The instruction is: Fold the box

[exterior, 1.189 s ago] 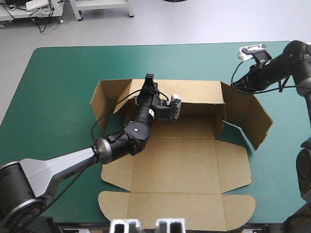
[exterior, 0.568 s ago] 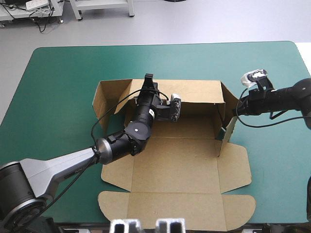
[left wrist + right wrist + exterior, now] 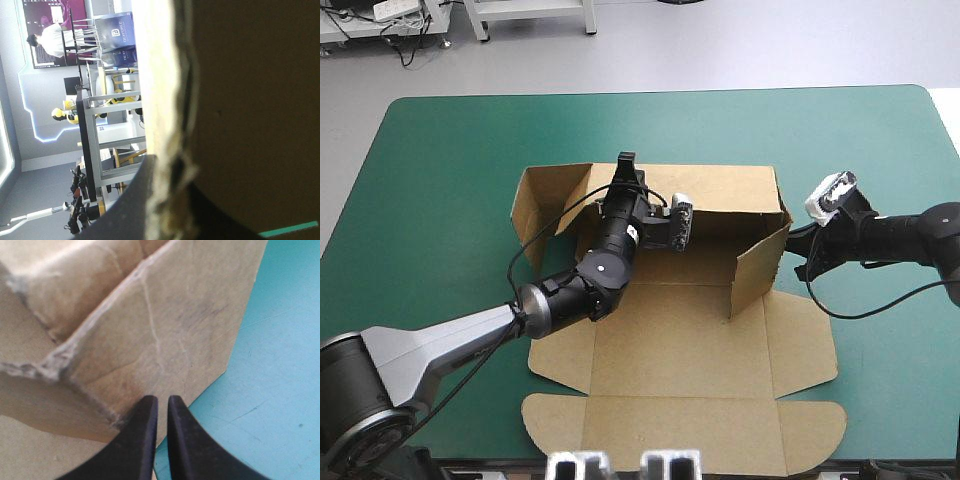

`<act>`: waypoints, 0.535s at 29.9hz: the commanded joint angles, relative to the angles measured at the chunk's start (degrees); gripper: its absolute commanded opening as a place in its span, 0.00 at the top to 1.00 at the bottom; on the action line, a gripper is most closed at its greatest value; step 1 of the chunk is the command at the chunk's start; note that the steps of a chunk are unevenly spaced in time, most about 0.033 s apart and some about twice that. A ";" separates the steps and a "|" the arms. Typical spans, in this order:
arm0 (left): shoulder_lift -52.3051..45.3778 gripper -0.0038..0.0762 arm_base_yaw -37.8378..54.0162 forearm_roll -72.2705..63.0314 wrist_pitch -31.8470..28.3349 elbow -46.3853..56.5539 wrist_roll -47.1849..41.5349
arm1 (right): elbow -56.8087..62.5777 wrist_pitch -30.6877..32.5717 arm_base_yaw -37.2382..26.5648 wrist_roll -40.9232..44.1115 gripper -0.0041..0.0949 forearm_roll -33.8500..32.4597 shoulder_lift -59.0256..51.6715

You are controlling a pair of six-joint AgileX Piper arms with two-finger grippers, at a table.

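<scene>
The brown box [image 3: 670, 340] lies open on the teal-green cover, with its back wall [image 3: 730, 190] raised. My left gripper [image 3: 627, 165] is shut on that wall's top edge. In the left wrist view the board's pale cut edge [image 3: 162, 100] runs up from between my black fingers [image 3: 125, 210]. The right side flap [image 3: 760, 265] stands upright, swung inward over the base. My right gripper [image 3: 798, 262] is low, just outside it. In the right wrist view that gripper [image 3: 160, 402] is slightly open, its tips against the flap's outer face [image 3: 190, 325].
The left side flap [image 3: 545, 200] stands angled outward. The lid panel with rounded tabs [image 3: 680, 440] lies flat toward the near table edge. Bare teal-green cover [image 3: 450, 170] surrounds the box, and also shows beside my right gripper [image 3: 270, 365].
My right gripper came down and in toward the box. The right side flap swung from spread outward to upright and inward. The left arm has not moved.
</scene>
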 commanded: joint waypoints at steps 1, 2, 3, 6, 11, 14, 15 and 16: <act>-1.03 0.97 -0.20 -2.88 0.48 -0.27 -0.76 | -1.08 1.53 -0.22 -0.59 0.68 0.85 -2.01; -1.03 0.97 -0.20 -2.88 0.54 -0.27 -0.76 | -1.08 2.05 -0.22 -0.59 0.63 0.60 -2.01; -1.03 0.97 -0.20 -2.88 0.54 -0.27 -0.76 | -1.08 2.57 -0.22 -0.59 0.57 0.60 -2.01; -1.03 0.97 -0.20 -2.88 0.62 -0.27 -0.76 | -1.08 2.82 -0.22 -0.87 0.49 0.89 -2.01; -1.03 0.97 -0.20 -2.88 0.62 -0.27 -0.76 | -1.08 6.20 -0.22 -3.04 0.46 2.94 -2.01; -1.03 0.97 -0.20 -2.88 0.62 -0.27 -0.76 | -1.08 6.42 -0.22 -4.59 0.46 4.65 -1.91; -1.03 0.97 -0.20 -2.88 0.62 -0.27 -0.76 | -1.08 5.98 -0.22 -5.86 0.46 5.91 -1.91; -1.03 0.97 -0.20 -2.77 0.62 -0.27 -0.76 | -1.08 5.47 -0.22 -6.56 0.46 6.95 -1.72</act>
